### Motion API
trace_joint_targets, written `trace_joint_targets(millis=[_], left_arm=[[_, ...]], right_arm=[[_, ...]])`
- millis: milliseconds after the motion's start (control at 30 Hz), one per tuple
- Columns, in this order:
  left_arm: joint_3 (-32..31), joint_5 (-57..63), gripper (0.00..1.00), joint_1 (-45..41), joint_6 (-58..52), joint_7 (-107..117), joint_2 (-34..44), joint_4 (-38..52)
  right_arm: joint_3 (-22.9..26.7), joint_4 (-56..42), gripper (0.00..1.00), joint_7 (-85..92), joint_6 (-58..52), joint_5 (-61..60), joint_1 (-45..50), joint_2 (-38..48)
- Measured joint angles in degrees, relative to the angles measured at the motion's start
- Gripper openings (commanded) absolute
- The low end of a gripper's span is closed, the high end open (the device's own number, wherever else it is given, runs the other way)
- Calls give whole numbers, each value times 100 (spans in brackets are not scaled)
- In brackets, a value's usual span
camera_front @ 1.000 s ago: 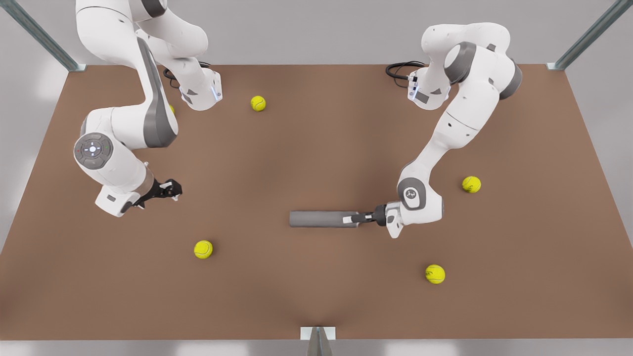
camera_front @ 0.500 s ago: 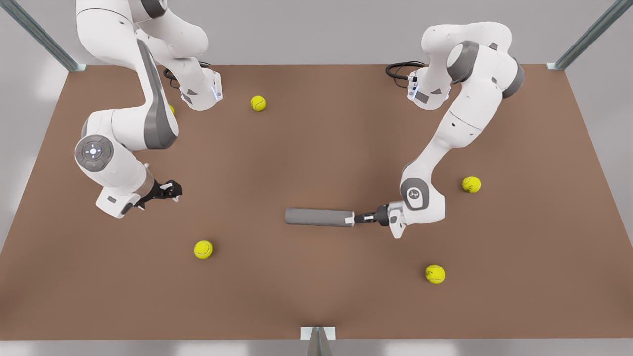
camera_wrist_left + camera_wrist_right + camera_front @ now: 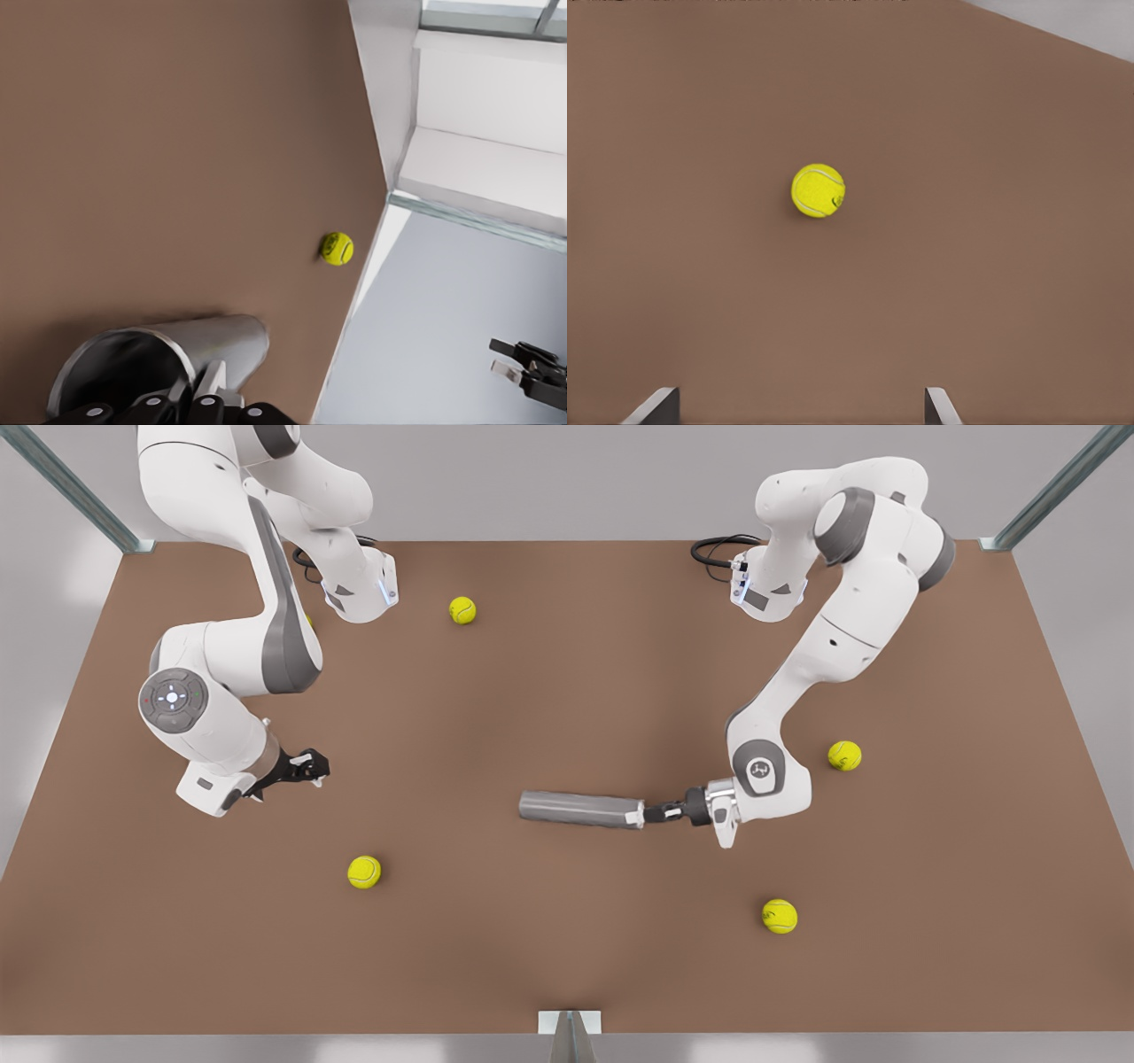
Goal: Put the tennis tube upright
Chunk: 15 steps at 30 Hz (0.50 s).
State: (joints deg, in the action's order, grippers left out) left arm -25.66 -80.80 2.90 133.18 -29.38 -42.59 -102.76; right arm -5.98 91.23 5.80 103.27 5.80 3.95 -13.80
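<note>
The left gripper [image 3: 649,813] pinches the rim of the tube [image 3: 580,810], which has shifted slightly and tilted since a second ago; lifting upright has begun. The right gripper [image 3: 306,765] waits, fingers spread.

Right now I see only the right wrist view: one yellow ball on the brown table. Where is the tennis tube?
Observer: The tennis tube is roughly horizontal near the middle of the table, not upright.
Operator: Does any hand hold it?
Observer: Yes, the left hand grips its open end, on the front view's right.
Operator: And where is my right hand?
Observer: The right hand hangs open at the front view's left, far from the tube; that arm waits.
</note>
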Motion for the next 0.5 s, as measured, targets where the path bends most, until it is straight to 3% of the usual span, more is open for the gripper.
trace_joint_targets(millis=[500], left_arm=[[-18,686,21,87,-205,714,884,-529]], right_arm=[[0,0,100,-7,26,0,12,-17]])
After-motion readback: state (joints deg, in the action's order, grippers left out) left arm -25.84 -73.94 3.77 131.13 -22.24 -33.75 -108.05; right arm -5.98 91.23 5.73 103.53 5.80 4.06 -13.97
